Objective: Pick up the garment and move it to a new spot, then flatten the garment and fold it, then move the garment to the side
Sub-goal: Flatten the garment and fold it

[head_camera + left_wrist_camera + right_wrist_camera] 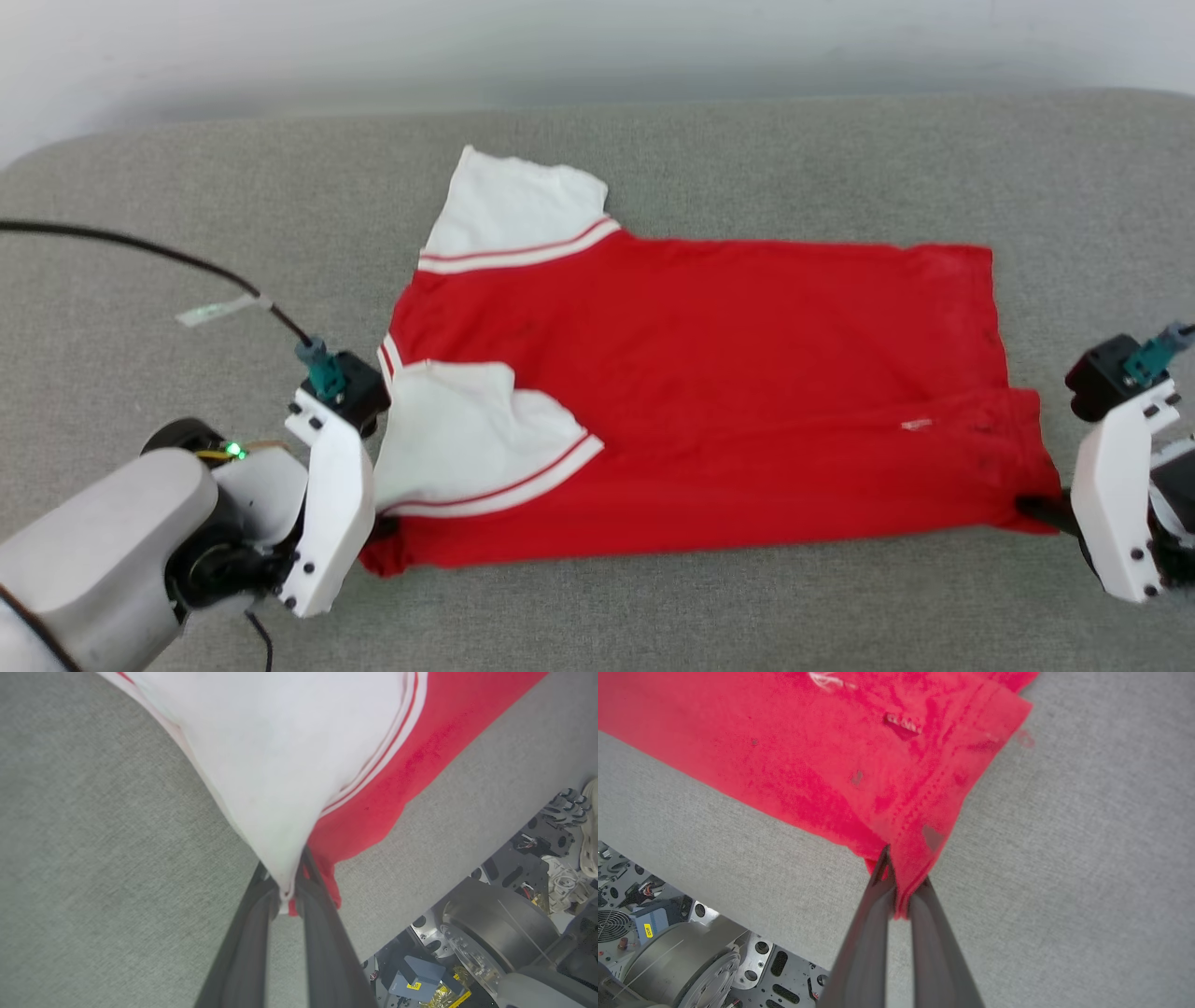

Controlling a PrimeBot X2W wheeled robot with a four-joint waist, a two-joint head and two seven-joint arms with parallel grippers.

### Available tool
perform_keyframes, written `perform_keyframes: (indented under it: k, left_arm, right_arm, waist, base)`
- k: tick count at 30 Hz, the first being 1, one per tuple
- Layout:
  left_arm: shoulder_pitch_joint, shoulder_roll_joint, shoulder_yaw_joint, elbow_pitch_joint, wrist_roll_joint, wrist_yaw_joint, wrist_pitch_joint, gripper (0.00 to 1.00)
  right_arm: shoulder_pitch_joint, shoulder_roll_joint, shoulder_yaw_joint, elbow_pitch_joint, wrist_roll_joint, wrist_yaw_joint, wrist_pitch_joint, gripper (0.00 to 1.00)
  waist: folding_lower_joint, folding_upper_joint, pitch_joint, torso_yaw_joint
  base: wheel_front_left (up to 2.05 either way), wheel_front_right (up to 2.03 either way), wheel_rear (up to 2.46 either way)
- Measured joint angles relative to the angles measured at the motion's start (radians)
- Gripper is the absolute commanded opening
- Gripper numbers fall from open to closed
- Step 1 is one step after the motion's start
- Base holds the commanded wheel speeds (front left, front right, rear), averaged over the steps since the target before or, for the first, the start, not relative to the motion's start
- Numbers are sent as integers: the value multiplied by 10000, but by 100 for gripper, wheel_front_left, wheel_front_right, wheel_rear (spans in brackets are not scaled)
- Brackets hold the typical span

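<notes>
A grey padded surface (187,233) carries the shirt (728,373), which lies spread flat across its middle with one white sleeve folded onto the red body. The left gripper (287,896) is clenched on the near sleeve-side corner. The right gripper (900,896) pinches the near hem corner.

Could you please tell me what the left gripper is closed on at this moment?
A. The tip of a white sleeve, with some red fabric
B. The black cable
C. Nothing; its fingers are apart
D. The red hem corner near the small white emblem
A: in the left wrist view the left gripper pinches the tip of the T-shirt's white sleeve, with red body fabric caught beside it.
</notes>
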Motion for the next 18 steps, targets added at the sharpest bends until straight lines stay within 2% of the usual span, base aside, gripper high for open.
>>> perform_keyframes:
  k: [5,9,13,18]
  left_arm:
    - [625,523,-150,-579,-169,13,-107,0]
    - [1232,698,-272,-984,-324,209,-322,0]
    - [1638,640,-330,-978,-418,416,-623,0]
    - [1759,412,-395,-593,-408,454,-767,0]
  right_arm:
    - [924,-543,-153,-650,276,2,-161,0]
    - [1694,-884,-309,-938,374,2,-119,0]
    - [2149,-823,-349,-984,351,2,-33,0]
    - [2220,-349,-435,-485,27,2,-79,0]
  waist:
    - [0,0,-398,-54]
    - [-1,0,-489,-107]
    - [0,0,-351,-149]
    - [0,0,-84,-188]
  base:
    - [0,0,0]
    - [0,0,0]
    - [0,0,0]
    - [0,0,0]
